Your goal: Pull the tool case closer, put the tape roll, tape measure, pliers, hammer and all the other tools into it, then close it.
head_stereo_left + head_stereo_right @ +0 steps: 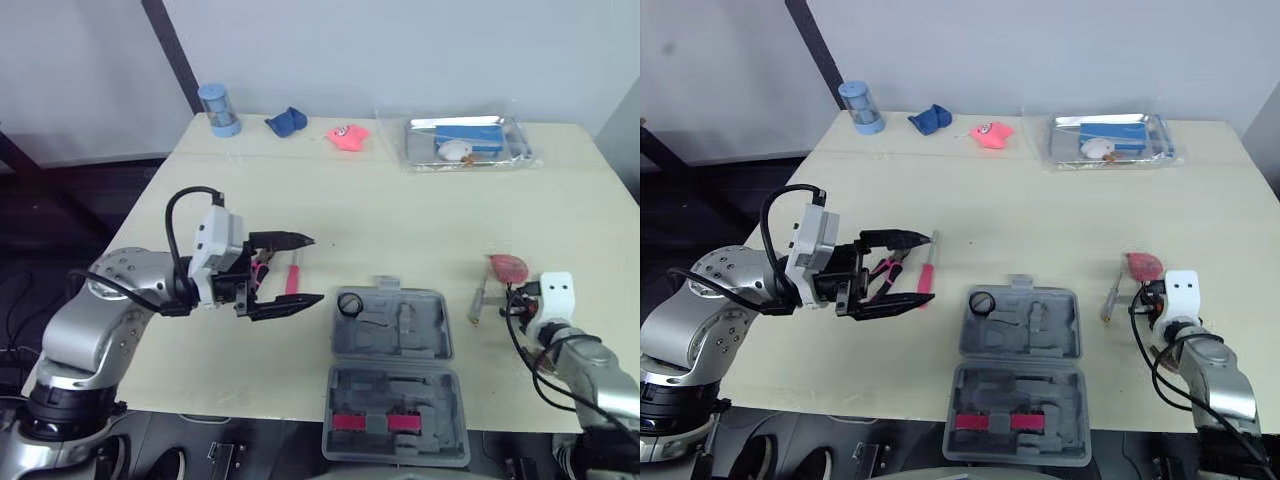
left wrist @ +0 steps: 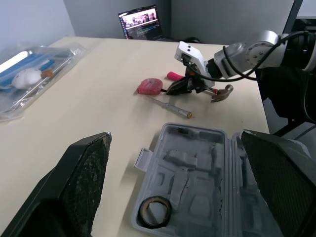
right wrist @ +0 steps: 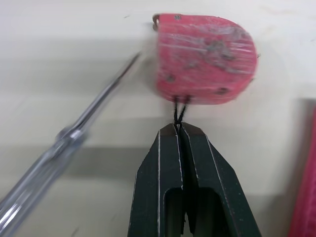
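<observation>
Tool case sits open at the near edge of the table, with the tape roll in its 10 o'clock corner. The left gripper hangs wide open at the case's 9 o'clock, over the pliers and a pink-handled screwdriver. At 2 o'clock the right gripper is pinched tight on the tape measure cord. A clear screwdriver lies just beside it, and the hammer is close by.

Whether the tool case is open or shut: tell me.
Open. The tool case lies with both halves spread flat, moulded insides up, the tape roll in one half.
</observation>
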